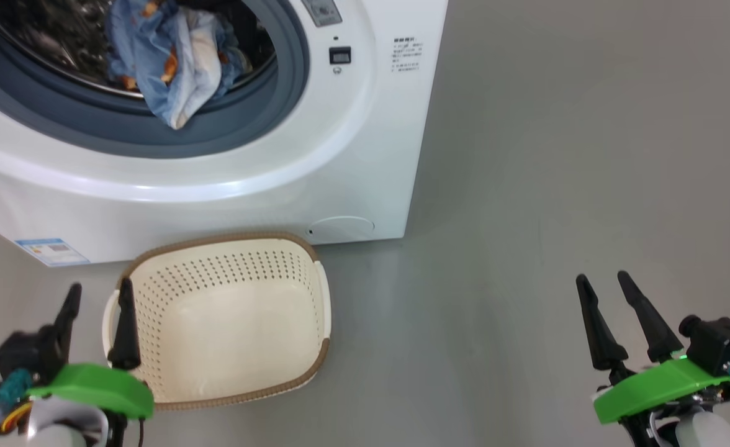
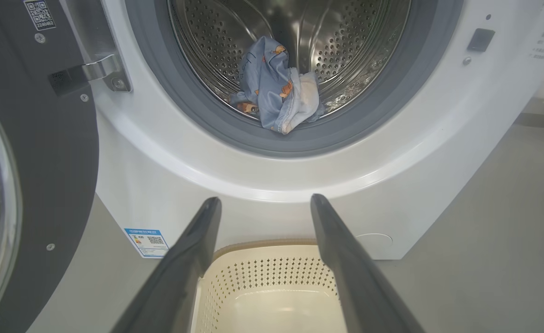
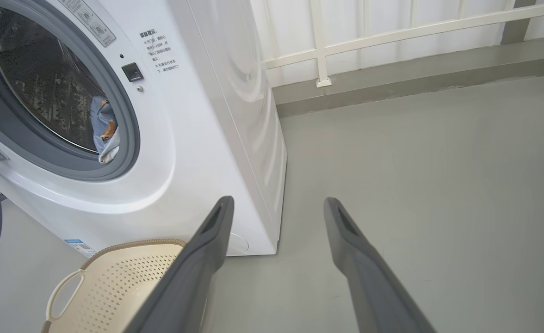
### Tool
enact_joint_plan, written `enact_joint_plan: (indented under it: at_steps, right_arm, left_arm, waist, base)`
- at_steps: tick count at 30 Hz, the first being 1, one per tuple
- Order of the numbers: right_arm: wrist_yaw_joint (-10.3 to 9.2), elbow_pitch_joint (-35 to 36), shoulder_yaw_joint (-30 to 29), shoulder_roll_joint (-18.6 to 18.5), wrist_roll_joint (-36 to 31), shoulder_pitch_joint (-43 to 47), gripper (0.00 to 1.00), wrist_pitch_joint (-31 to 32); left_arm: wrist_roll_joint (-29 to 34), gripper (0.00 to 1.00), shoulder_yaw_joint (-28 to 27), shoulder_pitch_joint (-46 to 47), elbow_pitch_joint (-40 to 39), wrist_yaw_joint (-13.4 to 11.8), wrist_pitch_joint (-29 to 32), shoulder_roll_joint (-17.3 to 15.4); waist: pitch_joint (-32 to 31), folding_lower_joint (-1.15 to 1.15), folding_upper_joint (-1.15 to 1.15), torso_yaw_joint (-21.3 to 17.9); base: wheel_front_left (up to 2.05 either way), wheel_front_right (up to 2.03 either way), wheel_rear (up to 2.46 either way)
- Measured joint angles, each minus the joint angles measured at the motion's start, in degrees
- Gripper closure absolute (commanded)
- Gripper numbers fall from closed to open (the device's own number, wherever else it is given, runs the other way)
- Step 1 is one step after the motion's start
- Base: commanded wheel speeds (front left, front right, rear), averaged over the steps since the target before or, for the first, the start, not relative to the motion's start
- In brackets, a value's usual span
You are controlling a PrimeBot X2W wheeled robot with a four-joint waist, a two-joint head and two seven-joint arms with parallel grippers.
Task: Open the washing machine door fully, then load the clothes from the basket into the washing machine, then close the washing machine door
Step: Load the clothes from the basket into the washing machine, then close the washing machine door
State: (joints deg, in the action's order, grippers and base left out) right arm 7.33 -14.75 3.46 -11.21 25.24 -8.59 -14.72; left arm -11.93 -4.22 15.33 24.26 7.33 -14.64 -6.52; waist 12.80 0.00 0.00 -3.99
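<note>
The white washing machine (image 1: 365,143) stands with its round mouth uncovered. The light blue clothes (image 1: 172,59) with orange prints lie in the steel drum, one fold hanging over the grey gasket; they show too in the left wrist view (image 2: 276,90) and right wrist view (image 3: 104,132). The washing machine door (image 2: 36,152) is swung out to the left, black rim and glass window facing me. The cream basket (image 1: 228,316) sits on the floor before the machine with nothing inside. My left gripper (image 1: 99,295) is open over the basket's left rim. My right gripper (image 1: 604,282) is open above bare floor, far right.
Grey floor (image 1: 557,186) stretches to the right of the machine. A white railing (image 3: 392,32) and a low kerb run along the far side behind the machine. A blue label sticker (image 1: 51,250) marks the machine's lower left front.
</note>
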Motion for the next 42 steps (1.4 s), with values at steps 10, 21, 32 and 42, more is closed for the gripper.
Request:
enact_joint_plan:
  at_steps: [10, 21, 32, 42]
  right_arm:
    - [0.0, 0.0, -0.8, -0.6, 0.0, 3.8, 0.0, 0.0]
    - [0.0, 0.5, -1.6, -0.7, 0.0, 4.1, 0.0, 0.0]
    - [0.0, 0.7, -1.6, -0.7, -0.1, 4.1, 0.0, 0.0]
    - [0.0, 0.8, -1.7, -0.6, -0.1, 4.1, 0.0, 0.0]
  left_arm:
    - [-0.2, 0.0, -1.7, -8.4, -5.3, 0.0, 0.0, 0.4]
    - [-0.2, 0.0, -2.6, -9.9, -7.8, 0.0, 0.0, 0.9]
    - [-0.2, 0.0, -2.2, -9.9, -8.9, 0.0, 0.0, 1.2]
    - [-0.2, 0.0, -2.2, -9.9, -8.9, 0.0, 0.0, 1.1]
  waist:
    - [-3.7, 0.0, 0.0, 0.5]
    - [-4.1, 0.0, 0.0, 1.1]
    - [-3.7, 0.0, 0.0, 1.3]
    - [-3.4, 0.0, 0.0, 1.6]
  base:
    - [0.0, 0.0, 0.0]
    - [0.0, 0.0, 0.0]
    - [-0.06, 0.06, 0.0]
    - [-1.02, 1.02, 0.0]
